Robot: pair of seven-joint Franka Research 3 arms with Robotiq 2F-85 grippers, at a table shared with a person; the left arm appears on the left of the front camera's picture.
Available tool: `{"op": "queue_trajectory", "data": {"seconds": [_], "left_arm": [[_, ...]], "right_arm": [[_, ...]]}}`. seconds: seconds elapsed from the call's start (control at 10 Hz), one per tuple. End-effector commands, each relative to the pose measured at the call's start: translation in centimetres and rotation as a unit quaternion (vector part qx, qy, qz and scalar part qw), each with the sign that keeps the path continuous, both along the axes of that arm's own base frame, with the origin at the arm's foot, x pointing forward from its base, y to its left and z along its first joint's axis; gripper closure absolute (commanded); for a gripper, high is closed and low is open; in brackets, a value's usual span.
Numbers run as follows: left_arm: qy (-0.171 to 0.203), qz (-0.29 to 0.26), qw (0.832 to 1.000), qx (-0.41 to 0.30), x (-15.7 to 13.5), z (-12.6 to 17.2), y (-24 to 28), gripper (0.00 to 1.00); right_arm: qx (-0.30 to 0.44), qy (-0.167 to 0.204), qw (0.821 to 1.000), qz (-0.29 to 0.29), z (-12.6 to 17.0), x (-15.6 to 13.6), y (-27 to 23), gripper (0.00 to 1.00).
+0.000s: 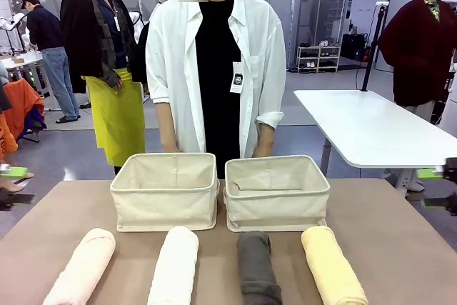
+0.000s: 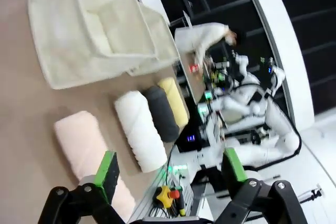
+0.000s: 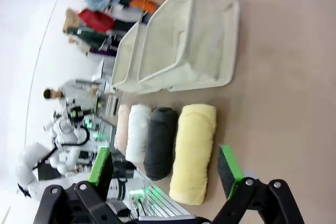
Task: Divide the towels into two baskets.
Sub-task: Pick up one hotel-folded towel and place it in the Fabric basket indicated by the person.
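Pink towel (image 1: pixel 82 266), white towel (image 1: pixel 175 266), grey towel (image 1: pixel 257 266), yellow towel (image 1: pixel 332 266) in a row on tabletop (image 1: pixel 400 233), two baskets (image 1: pixel 164 201) behind, left pincer (image 2: pixel 169 167) and right pincer (image 3: pixel 165 163) spread wide

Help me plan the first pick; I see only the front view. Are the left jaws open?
Observer: Yes, the left jaws stand wide open, by the near end of the pink towel.
Operator: And the right?
Observer: The right jaws are open too, the yellow towel and grey towel showing between them.
Operator: Anything lying in the baskets?
Observer: No towel; the wrist views look into the left basket and right basket and show bare canvas floors.
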State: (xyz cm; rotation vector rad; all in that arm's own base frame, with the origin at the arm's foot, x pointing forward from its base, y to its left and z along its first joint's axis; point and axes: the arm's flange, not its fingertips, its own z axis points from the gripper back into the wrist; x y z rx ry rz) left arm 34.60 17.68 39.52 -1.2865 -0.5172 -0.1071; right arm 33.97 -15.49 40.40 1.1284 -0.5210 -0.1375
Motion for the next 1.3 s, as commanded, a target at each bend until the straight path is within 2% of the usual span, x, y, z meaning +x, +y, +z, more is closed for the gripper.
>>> {"op": "queue_trajectory", "data": {"seconds": [0.0,0.2,0.4,0.5,0.6,1.2], "left_arm": [[-0.019,0.054,0.998,-0.022,-1.4,-0.1,2.7,0.0],[-0.01,0.09,0.996,-0.025,-2.6,-0.3,4.9,0.0],[-0.011,0.095,0.995,-0.016,-2.1,0.4,5.1,0.0],[0.01,0.093,0.996,0.008,-1.2,0.2,4.6,0.0],[-0.004,0.09,0.996,-0.013,-3.1,-0.2,5.5,0.0],[-0.004,0.09,0.996,-0.013,-3.1,-0.2,5.5,0.0]], "right_arm": [[0.017,-0.02,0.998,-0.049,-1.1,-3.6,-0.6,0.0],[0.03,-0.023,0.994,-0.1,-1.7,-5.5,-2.9,0.0],[0.018,-0.015,0.995,-0.096,-1.9,-5.0,-2.4,0.0],[0.004,-0.019,0.997,-0.077,-2.0,-4.0,-1.5,0.0],[0.025,0.0,0.994,-0.103,-0.8,-3.8,-6.2,0.0],[0.025,0.0,0.994,-0.103,-0.8,-3.8,-6.2,0.0]]}}
